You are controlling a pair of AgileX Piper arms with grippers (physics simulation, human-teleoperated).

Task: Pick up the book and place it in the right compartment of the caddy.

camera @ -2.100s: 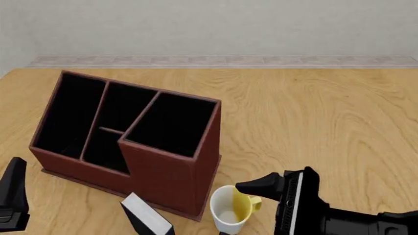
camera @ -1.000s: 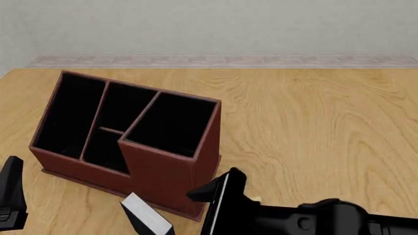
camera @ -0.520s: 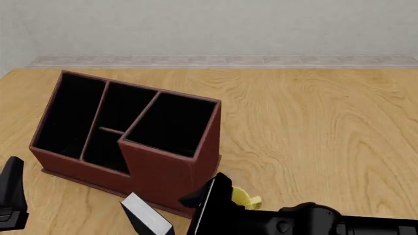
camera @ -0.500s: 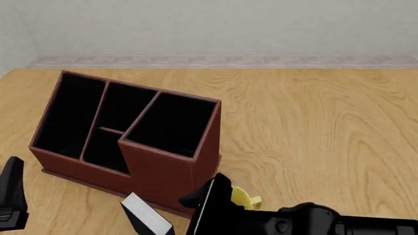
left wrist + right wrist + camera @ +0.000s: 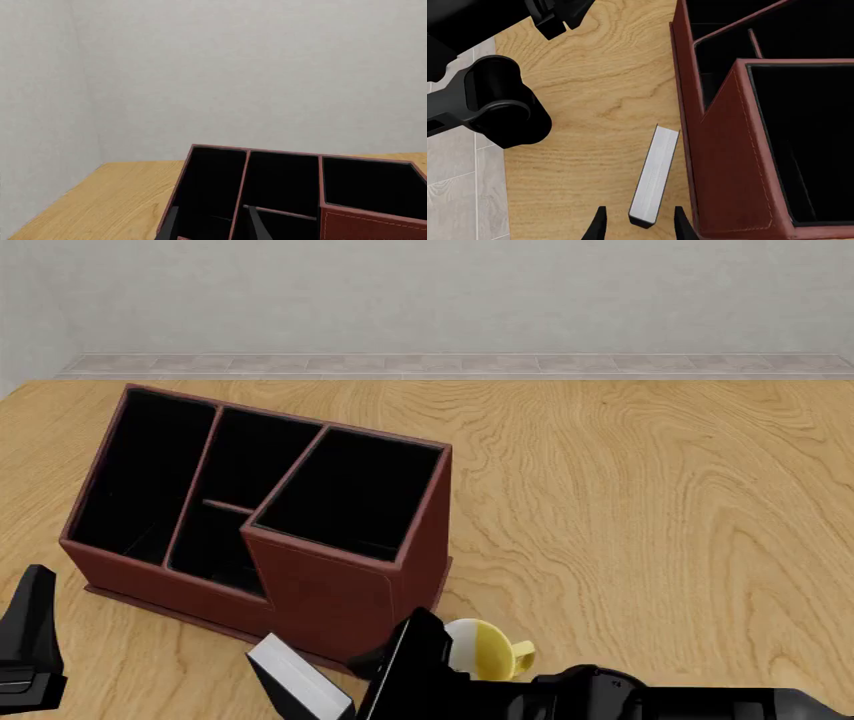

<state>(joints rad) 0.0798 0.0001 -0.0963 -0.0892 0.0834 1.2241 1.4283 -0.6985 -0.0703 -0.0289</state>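
The book (image 5: 300, 685) stands tilted on the table just in front of the caddy (image 5: 334, 590), its white page edges up. In the right wrist view the book (image 5: 654, 175) is a narrow white strip beside the caddy wall (image 5: 720, 150). My right gripper (image 5: 639, 227) is open, its fingertips either side of the book's near end and not closed on it. From the front it (image 5: 394, 670) hovers low between book and mug. The right compartment (image 5: 350, 495) has nothing in it. My left gripper (image 5: 212, 227) is open, left of the caddy (image 5: 347, 222).
A white-yellow mug (image 5: 483, 650) sits right of the caddy's near corner, partly covered by my right arm. The left arm (image 5: 487, 95) shows in the right wrist view, across the book from the caddy. Bare wooden table (image 5: 641, 500) stretches to the right.
My right arm has swung left and lower, passing over the mug to reach the book's end. The book, caddy and left gripper have stayed in place.
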